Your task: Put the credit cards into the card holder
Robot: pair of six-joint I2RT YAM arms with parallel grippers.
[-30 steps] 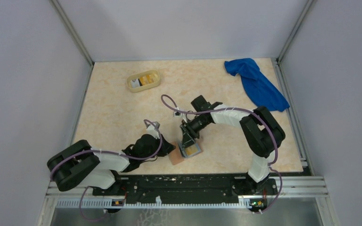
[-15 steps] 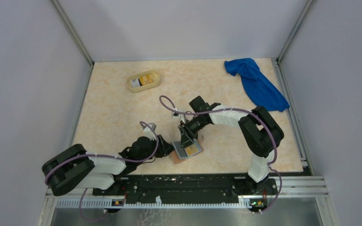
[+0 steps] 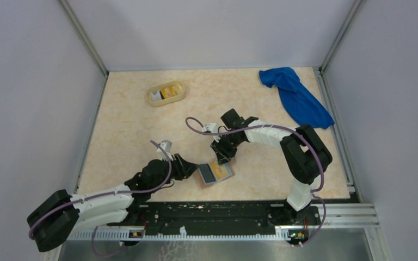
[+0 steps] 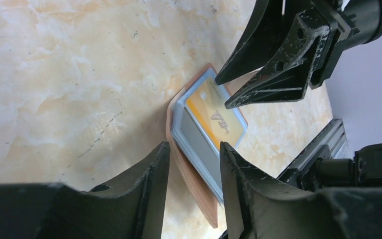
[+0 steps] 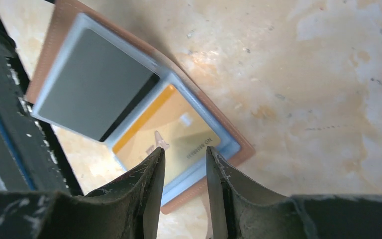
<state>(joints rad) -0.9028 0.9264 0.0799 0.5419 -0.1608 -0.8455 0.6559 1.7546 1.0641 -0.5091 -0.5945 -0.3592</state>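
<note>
Card holder (image 3: 213,174) lies open at lower centre of the top view, one yellow-orange credit card (image 5: 179,129) in a grey-blue pocket. Two grippers flank it: left gripper (image 4: 194,149) parted and empty, right gripper (image 5: 184,152) narrowly parted above that card. One tray (image 3: 148,97) upper left holds further cards (image 3: 167,92), too small to count; one blue cloth (image 3: 296,98) upper right.

Open card holder (image 3: 209,175) (orange card (image 3: 221,170) showing) — right gripper (image 3: 221,159) just behind.

Robot lab test cell, grey walls (image 3: 27,98) on three sides, metal frame posts (image 3: 84,36) in the upper corners, marbled tabletop (image 3: 136,130), arms (image 3: 266,130) bolted to a rail (image 3: 223,213) at bottom.
</note>
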